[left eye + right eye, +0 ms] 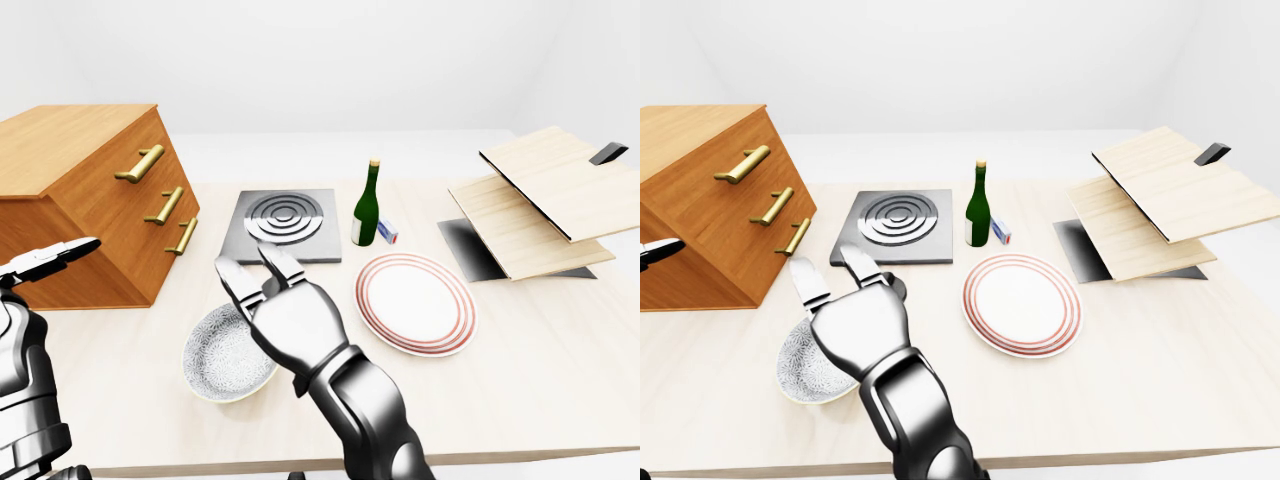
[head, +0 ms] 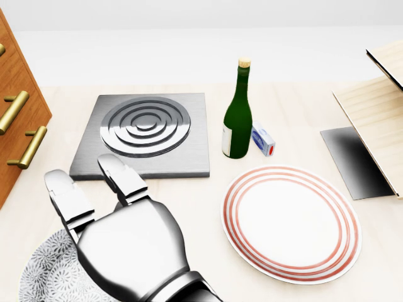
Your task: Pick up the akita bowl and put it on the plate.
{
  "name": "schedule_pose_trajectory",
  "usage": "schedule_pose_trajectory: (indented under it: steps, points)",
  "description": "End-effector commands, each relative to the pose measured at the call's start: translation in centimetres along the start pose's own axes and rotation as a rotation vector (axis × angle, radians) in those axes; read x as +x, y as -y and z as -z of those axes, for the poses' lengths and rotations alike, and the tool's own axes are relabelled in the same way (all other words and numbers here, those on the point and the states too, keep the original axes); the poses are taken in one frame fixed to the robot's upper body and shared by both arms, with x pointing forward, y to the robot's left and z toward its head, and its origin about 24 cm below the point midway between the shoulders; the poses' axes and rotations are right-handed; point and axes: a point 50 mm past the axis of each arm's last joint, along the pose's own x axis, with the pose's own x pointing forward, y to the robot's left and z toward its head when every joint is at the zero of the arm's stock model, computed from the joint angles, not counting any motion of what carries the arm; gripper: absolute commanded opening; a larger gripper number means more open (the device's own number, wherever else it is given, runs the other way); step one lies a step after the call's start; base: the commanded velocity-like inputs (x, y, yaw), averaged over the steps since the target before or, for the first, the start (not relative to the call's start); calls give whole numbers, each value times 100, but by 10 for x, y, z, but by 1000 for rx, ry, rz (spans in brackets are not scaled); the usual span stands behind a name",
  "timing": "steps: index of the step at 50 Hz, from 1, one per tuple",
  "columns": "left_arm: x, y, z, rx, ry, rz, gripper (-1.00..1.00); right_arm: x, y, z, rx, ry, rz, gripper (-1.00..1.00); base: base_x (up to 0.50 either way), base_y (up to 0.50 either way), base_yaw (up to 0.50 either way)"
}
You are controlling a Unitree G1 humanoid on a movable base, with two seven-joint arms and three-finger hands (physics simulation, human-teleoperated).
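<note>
The akita bowl (image 1: 222,358), white with a fine grey pattern, sits on the table at the lower left in the left-eye view. My right hand (image 1: 262,285) hovers over the bowl's right rim with its fingers (image 2: 116,173) spread open, holding nothing, and it hides part of the bowl. The plate (image 1: 415,303), white with red rings, lies to the right of the bowl with a gap between them. My left hand (image 1: 58,259) reaches in from the left edge beside the cabinet, fingers stretched out and empty.
A wooden drawer cabinet (image 1: 95,195) stands at the left. Above the bowl lie a grey burner plate (image 1: 284,223), a green bottle (image 1: 367,208) and a small box (image 1: 387,234). Tilted wooden boards (image 1: 535,205) stand at the right.
</note>
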Motion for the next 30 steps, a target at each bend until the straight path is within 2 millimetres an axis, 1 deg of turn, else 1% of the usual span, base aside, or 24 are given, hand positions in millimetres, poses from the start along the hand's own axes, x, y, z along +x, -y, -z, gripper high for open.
schedule_pose_trajectory:
  steps: [1,7,14,24,30]
  points:
    - [0,0,-1,0,0,2,100,2,-11,-5,1,25,-53,100,0,0,0]
    - [0,0,-3,-1,-1,2,100,3,-18,-8,8,40,-82,100,0,0,0]
    - [0,0,-2,-3,-1,3,100,8,-35,-9,36,64,-165,100,0,0,0]
    - [0,0,-2,-2,0,5,100,19,-41,-4,62,60,-206,100,0,0,0]
    - [0,0,-3,-2,1,6,100,23,-51,-1,83,58,-254,100,0,0,0]
